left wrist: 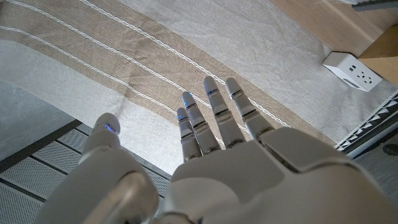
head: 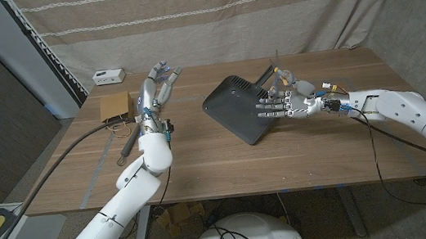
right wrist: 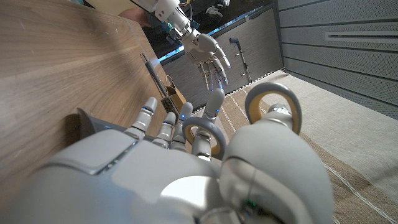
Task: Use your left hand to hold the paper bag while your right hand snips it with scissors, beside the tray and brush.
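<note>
Both hands are up: my right hand [head: 287,103] holds the scissors [right wrist: 273,109] over the tray [head: 236,106]; my left hand [head: 156,88] hovers wide, empty. The paper bag [head: 115,106] waits near the tabletop's [head: 202,162] far-left corner; next, I should grasp it.

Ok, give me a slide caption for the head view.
Left hand raised open near the brown paper bag; right hand holds grey-handled scissors over the dark tray.

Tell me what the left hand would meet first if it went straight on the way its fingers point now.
Probably the striped curtain. The left hand is raised, open, with fingers aimed at it; depth is unclear.
</note>
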`<action>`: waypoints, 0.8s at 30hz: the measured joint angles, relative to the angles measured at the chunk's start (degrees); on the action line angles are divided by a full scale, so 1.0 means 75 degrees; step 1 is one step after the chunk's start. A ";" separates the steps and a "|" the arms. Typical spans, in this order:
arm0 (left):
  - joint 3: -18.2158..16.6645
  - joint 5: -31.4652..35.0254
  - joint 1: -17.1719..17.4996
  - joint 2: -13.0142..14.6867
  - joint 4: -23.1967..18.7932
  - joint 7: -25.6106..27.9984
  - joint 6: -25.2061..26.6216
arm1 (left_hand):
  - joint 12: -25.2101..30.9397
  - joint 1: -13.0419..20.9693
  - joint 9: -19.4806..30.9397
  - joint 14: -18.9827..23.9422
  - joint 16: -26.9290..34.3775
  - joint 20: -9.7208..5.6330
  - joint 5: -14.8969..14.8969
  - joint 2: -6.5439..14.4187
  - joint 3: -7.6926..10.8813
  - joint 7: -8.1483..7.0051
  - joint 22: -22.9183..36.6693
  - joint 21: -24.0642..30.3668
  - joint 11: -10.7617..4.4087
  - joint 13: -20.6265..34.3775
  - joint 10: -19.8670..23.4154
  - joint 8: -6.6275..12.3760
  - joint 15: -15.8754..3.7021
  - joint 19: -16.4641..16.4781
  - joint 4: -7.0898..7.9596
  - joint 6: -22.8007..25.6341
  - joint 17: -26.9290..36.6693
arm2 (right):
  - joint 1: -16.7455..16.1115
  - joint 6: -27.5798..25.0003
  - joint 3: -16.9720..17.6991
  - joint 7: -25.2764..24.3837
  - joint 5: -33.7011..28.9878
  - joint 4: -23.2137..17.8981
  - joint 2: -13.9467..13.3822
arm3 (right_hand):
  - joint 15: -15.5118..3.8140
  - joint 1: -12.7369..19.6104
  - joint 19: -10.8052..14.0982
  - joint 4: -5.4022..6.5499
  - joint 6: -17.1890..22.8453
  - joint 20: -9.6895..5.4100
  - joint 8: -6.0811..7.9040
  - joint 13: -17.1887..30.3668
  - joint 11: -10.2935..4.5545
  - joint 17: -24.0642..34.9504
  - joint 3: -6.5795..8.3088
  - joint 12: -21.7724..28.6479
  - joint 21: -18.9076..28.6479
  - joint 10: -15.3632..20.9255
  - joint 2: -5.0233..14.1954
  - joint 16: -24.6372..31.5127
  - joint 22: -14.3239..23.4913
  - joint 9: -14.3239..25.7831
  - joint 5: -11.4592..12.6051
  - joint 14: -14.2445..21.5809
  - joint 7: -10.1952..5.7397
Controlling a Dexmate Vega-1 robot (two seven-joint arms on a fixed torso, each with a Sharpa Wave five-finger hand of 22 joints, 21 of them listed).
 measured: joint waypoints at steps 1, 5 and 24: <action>0.0000 0.0014 0.0000 0.0000 0.0000 0.0011 0.0015 | -0.0004 0.0000 0.0000 -0.0030 0.0000 0.0000 0.0000 0.0000 0.0000 0.0000 0.0000 0.0000 0.0002 0.0000 -0.0002 0.0000 0.0020 0.0000 0.0000 0.0000 0.0000 | 0.0002 0.0000 -0.0001 0.0000 0.0000 0.0000 0.0001 | 0.0000 -0.0028 0.0000 0.0000 0.0000 0.0000 0.0000 0.0000 0.0000 0.0000 0.0000 0.0000 0.0000 0.0000 -0.0006 0.0000 0.0000 0.0000 0.0000 0.0000 0.0000; -0.0098 0.0125 0.0110 0.0107 -0.0110 0.0101 0.0120 | -0.0030 0.0000 0.0000 -0.0127 -0.0088 0.0000 0.0000 0.0000 0.0000 0.0000 0.0000 -0.0027 0.0001 0.0000 -0.0079 0.0000 0.0033 0.0000 0.0000 0.0000 0.0000 | 0.0019 0.0008 -0.0009 0.0019 -0.0030 0.0005 -0.0001 | 0.0000 -0.0037 0.0000 0.0000 -0.0019 0.0000 0.0000 0.0000 0.0001 0.0000 0.0000 -0.0002 0.0000 -0.0001 -0.0016 0.0000 0.0000 0.0000 0.0000 0.0000 0.0019; -0.0339 0.0817 0.0309 0.0452 -0.0231 0.0496 0.0630 | -0.0230 0.0040 0.0001 -0.0488 -0.0283 -0.0001 0.0000 -0.0040 0.0000 0.0000 0.0001 -0.0083 0.0084 -0.0070 -0.0274 0.0000 0.0061 0.0000 0.0000 -0.0001 -0.0035 | 0.0035 0.0078 0.0015 -0.0064 -0.0049 -0.0026 -0.0038 | 0.0041 -0.0036 0.0044 0.0000 -0.0043 -0.0043 0.0000 0.0071 0.0016 -0.0038 0.0000 0.0029 -0.0119 -0.0016 -0.0014 0.0000 0.0000 -0.0013 0.0000 0.0042 0.0043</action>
